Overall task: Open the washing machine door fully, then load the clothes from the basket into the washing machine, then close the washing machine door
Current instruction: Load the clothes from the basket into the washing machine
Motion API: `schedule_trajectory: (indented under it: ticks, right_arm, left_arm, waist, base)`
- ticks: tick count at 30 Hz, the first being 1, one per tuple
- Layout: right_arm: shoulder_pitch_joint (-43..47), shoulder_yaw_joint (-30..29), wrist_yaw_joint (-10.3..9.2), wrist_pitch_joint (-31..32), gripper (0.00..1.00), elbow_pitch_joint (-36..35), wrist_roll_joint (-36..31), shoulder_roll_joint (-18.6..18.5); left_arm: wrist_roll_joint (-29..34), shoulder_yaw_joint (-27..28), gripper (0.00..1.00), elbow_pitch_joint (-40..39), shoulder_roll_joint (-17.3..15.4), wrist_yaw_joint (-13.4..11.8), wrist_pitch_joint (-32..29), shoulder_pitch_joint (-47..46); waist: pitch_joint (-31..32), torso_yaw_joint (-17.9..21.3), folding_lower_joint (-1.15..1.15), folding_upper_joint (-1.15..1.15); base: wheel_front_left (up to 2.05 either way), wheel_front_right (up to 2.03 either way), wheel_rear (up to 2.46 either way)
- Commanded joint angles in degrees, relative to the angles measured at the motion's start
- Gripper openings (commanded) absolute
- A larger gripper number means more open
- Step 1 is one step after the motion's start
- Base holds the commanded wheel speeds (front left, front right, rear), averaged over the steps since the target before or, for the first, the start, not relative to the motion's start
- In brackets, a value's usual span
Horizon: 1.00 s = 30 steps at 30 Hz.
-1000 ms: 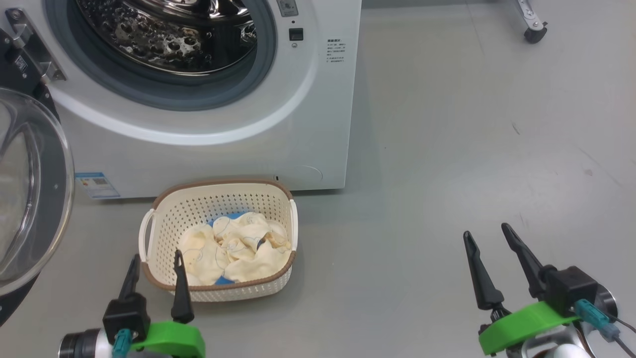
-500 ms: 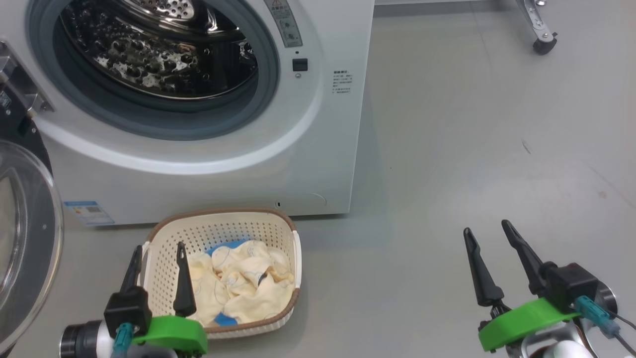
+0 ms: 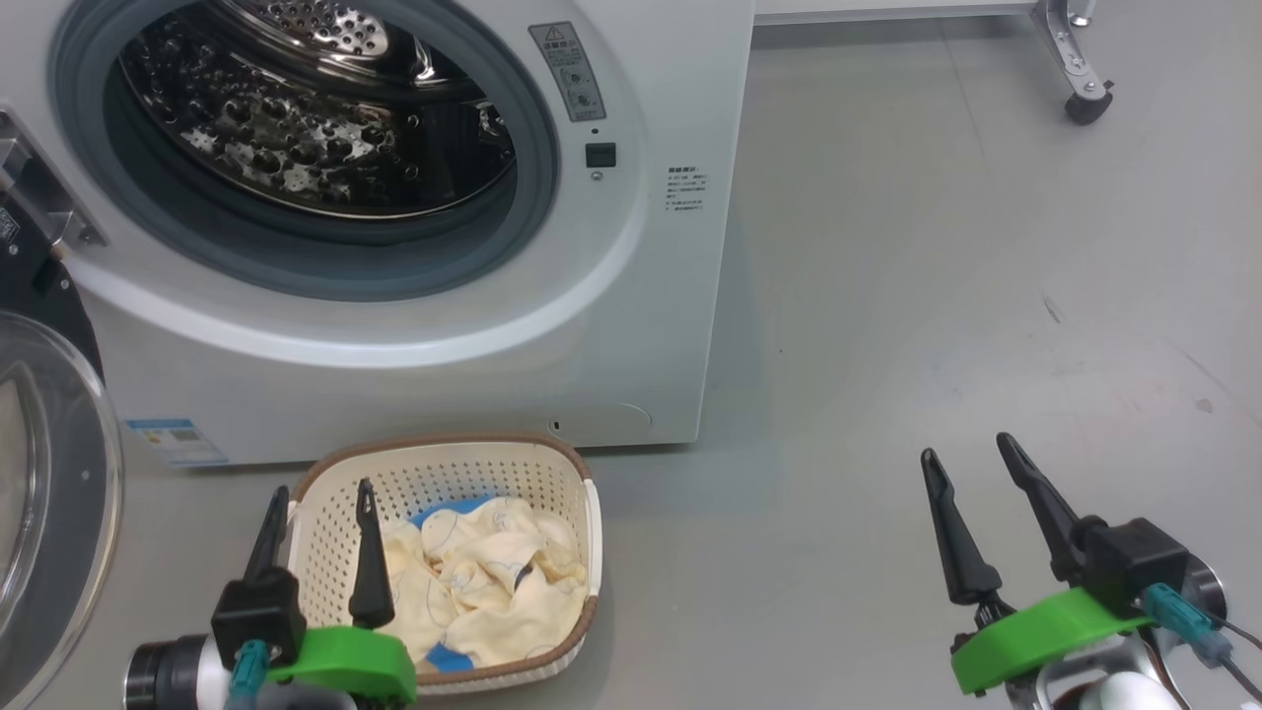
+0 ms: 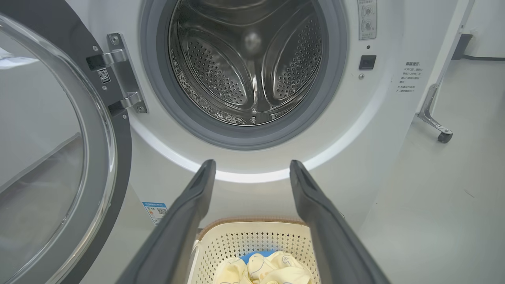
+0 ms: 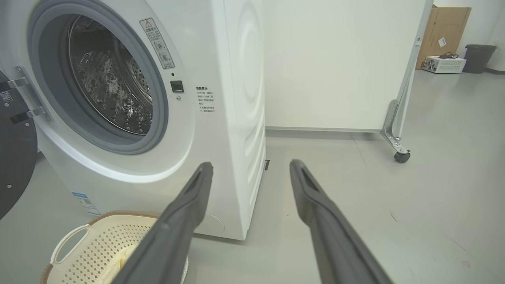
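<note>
The white washing machine (image 3: 631,325) (image 4: 378,130) (image 5: 232,118) stands with its steel drum (image 3: 306,128) (image 4: 252,67) exposed. Its black-rimmed glass door (image 3: 49,493) (image 4: 47,157) (image 5: 15,157) hangs swung out at the left. On the floor before the machine sits the cream basket (image 3: 325,483) (image 4: 256,240) (image 5: 102,244), holding pale yellow clothes (image 3: 493,582) (image 4: 264,270) with blue patches. My left gripper (image 3: 323,503) (image 4: 252,167) is open and empty, its fingers over the basket's near left part. My right gripper (image 3: 971,454) (image 5: 252,167) hovers open and empty over bare floor, far to the right.
A caster leg (image 3: 1080,69) (image 5: 396,142) of a white wheeled partition (image 5: 339,63) stands on the grey floor (image 3: 937,296) right of the machine. A cardboard box (image 5: 444,27) and a dark bin (image 5: 479,57) sit far back.
The head camera has tilted up, so machine and basket sit lower in the picture. The left gripper now overlaps the basket's left part. Both grippers stay open.
</note>
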State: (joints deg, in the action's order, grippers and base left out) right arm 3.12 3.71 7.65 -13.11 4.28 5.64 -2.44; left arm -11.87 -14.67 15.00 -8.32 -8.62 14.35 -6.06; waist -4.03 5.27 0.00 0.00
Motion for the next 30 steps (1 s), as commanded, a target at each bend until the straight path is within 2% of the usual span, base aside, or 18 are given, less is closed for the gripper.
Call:
schedule_trajectory:
  ticks: [1, 23, 30]
  right_arm:
    - [-2.2, 0.9, -0.16, -0.7, 1.00, -1.7, 0.2, -0.4]
    - [-3.1, 0.3, -0.16, -0.9, 1.00, -2.0, -0.2, -0.4]
    - [-4.6, 0.6, -0.16, -1.1, 1.00, -2.7, -0.1, -0.4]
  left_arm:
    - [-0.5, 2.0, 1.00, -1.6, -1.1, -0.3, 0.6, -2.1]
    - [-0.8, 0.3, 1.00, -2.1, -1.1, -0.8, 0.1, -2.7]
    - [-1.9, -0.8, 1.00, -0.4, -0.8, 0.9, -1.6, -4.8]
  waist:
    - [0.0, 0.0, 0.00, 0.00]
    - [-2.3, -1.7, 0.00, 0.00]
    - [-6.0, -2.0, 0.00, 0.00]
  base:
    - [0.00, 0.00, 0.00]
    - [0.00, 0.00, 0.00]
    - [0.00, 0.00, 0.00]
